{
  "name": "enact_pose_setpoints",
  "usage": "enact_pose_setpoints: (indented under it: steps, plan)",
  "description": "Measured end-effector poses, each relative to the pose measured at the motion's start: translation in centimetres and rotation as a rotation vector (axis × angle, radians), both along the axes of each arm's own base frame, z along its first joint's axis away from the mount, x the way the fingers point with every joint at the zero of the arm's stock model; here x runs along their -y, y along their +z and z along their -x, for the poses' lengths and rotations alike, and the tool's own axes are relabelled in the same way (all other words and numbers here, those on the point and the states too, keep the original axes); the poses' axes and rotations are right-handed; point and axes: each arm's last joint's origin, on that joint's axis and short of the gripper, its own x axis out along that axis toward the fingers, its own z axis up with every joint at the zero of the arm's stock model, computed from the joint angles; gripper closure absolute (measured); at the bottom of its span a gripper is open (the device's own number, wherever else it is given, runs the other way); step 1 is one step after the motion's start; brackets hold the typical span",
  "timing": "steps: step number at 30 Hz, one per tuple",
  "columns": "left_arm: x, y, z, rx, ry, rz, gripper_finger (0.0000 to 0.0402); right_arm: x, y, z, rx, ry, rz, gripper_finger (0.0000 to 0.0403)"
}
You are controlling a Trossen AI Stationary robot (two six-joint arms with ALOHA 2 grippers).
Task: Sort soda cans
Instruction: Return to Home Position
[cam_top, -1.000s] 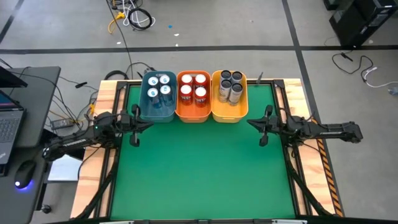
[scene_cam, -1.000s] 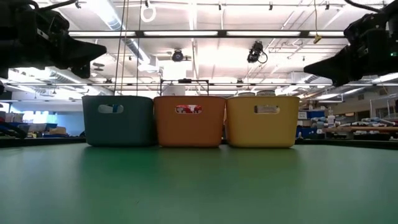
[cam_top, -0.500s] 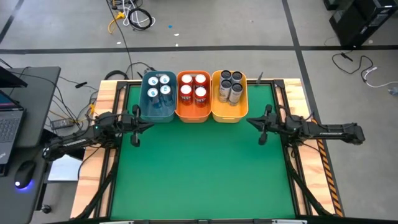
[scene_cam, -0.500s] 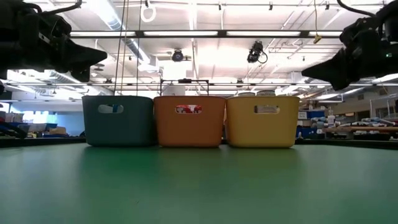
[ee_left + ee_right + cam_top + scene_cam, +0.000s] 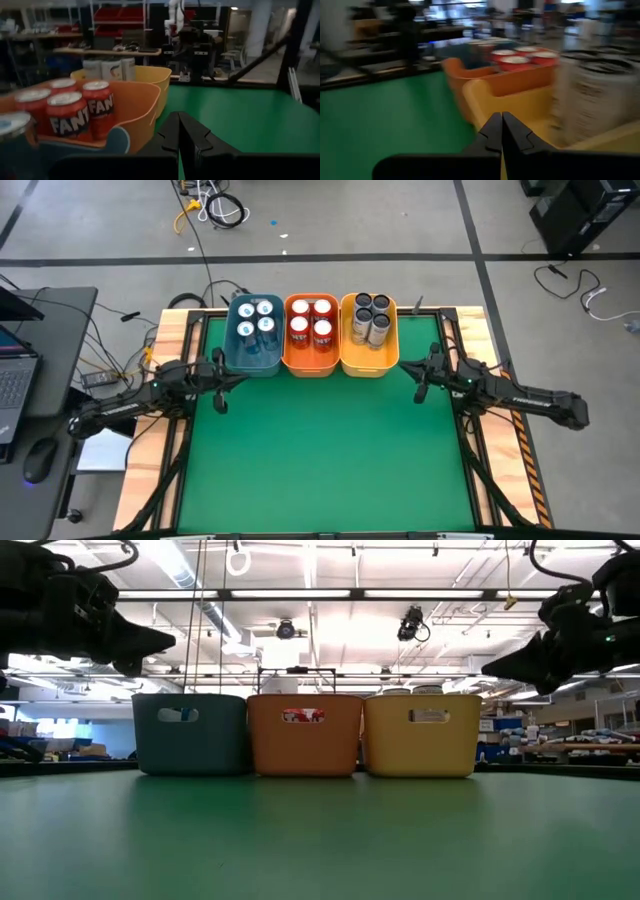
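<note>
Upper centre of the high view, the soda cans sit sorted: teal-blue cans [image 5: 266, 325] in the blue bin [image 5: 190, 735], red Fanta cans [image 5: 68, 117] in the orange bin [image 5: 305, 740], pale silver-grey cans [image 5: 363, 320] with black tops in the yellow bin [image 5: 420, 740]. The three bins touch in a row along the upper edge of the green table [image 5: 320, 450]. The left gripper [image 5: 178, 120] hangs just left of the blue bin and the right gripper [image 5: 501, 119] just right of the yellow one. Both have their fingers pressed together, holding nothing.

My judgement of the risk: either arm, swinging away, could clip a bin corner and shove the row or topple cans.

In the low view the bin walls hide nearly every can. The silver-grey cans' labels cannot be read.
</note>
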Motion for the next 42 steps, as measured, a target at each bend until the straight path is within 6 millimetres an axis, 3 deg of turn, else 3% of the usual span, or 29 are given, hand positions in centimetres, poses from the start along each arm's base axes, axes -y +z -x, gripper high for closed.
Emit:
enact_pose_setpoints:
  steps: [6,42]
  plan:
    - [-0.07,-0.06,-0.03,0.013,0.016,0.123,0.0399,0.42,-0.09,0.10,-0.027,-0.069,0.041,0.0400]
    - [-0.07,-0.01,-0.03,0.017,0.016,0.121,0.0399,0.44,-0.07,0.10,-0.024,-0.070,0.039,0.0401]
